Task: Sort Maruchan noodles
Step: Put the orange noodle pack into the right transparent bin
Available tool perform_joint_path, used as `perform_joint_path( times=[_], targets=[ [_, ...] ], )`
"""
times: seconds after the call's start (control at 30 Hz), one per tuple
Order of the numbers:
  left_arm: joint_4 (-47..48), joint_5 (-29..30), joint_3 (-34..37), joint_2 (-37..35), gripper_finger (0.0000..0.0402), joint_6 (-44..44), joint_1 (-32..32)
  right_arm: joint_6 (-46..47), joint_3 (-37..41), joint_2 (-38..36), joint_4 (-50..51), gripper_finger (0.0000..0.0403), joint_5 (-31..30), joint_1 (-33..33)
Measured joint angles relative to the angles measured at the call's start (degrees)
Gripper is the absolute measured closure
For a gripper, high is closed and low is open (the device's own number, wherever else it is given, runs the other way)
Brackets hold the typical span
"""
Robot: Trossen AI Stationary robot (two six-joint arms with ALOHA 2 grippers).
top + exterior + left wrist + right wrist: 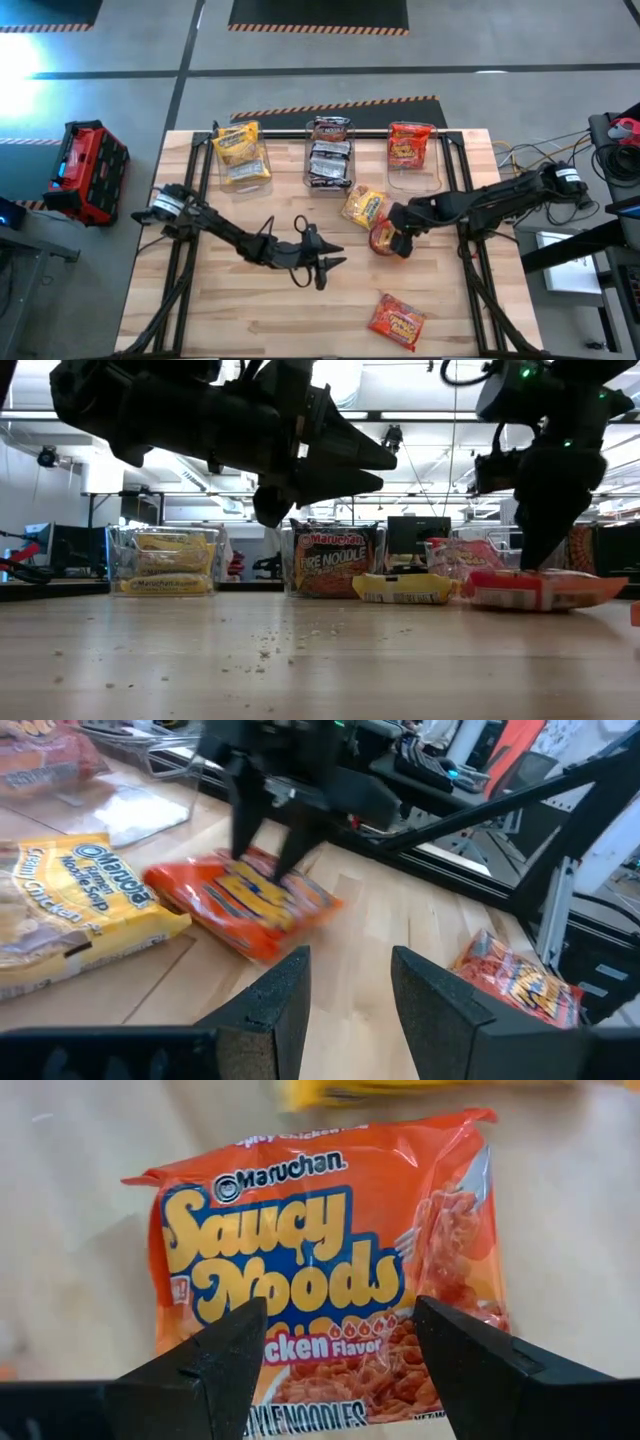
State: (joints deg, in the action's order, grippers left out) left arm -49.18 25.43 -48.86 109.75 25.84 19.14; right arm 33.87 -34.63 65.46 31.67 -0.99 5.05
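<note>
An orange Maruchan noodles packet [320, 1240] is held just over the wooden table, right of the middle [380, 238]. My right gripper [340, 1340] holds it, pointing steeply down, one finger on each side of the packet's lower half. A loose yellow packet [363, 207] lies flat just beyond it. Another orange-red packet [397, 320] lies near the front edge. My left gripper [333, 272] hovers open and nearly level over the table's middle with nothing between its fingers [350, 980], pointing toward the orange packet [250, 900]. My right gripper holds the orange packet from above and moves it, its fingers spread across the packet's printed face. In the left wrist view the fingertips [288, 870] reach down to the packet's top [262, 880]. The packet moves with the gripper.
Three clear bins stand along the far edge: one with yellow packets [242, 155], one with dark packets [329, 152], one with a red packet [412, 148]. Black frame rails run down both table sides. A red toolbox [88, 172] sits on the floor at left.
</note>
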Motion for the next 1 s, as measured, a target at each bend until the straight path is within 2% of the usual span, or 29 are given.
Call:
perform_joint_path(
  times=[0.1,0.27,0.43,0.53,0.63,0.77,1.0],
  targets=[
    [-0.23,0.00,0.02,0.00,0.0278,2.13,-0.89,-1.09,0.00,0.02,-2.79,0.0161,0.41,2.52],
    [0.14,-0.25,0.02,0.43,0.0278,13.61,-2.81,-1.57,0.31,0.02,-9.13,0.0161,0.20,4.88],
    [-0.07,-5.73,-0.10,3.71,0.0278,23.35,-4.03,0.29,-0.06,-0.34,-6.90,0.0161,0.25,4.97],
    [-1.19,-8.56,-1.75,7.34,0.0278,28.09,-4.86,2.92,-0.72,-0.42,-5.30,0.0161,2.81,4.97],
    [-1.35,-13.80,-5.37,11.16,0.0278,30.22,-6.16,6.26,-0.70,-0.30,-3.79,0.0161,6.23,5.30],
    [-1.32,-19.33,-10.33,14.78,0.0278,30.26,-7.66,8.69,-0.69,-0.29,-1.61,0.0161,6.82,6.40],
    [-1.44,-20.76,-11.39,15.45,0.0278,31.11,-9.16,9.55,0.87,-0.42,-1.45,0.0164,4.10,8.84]
  ],
)
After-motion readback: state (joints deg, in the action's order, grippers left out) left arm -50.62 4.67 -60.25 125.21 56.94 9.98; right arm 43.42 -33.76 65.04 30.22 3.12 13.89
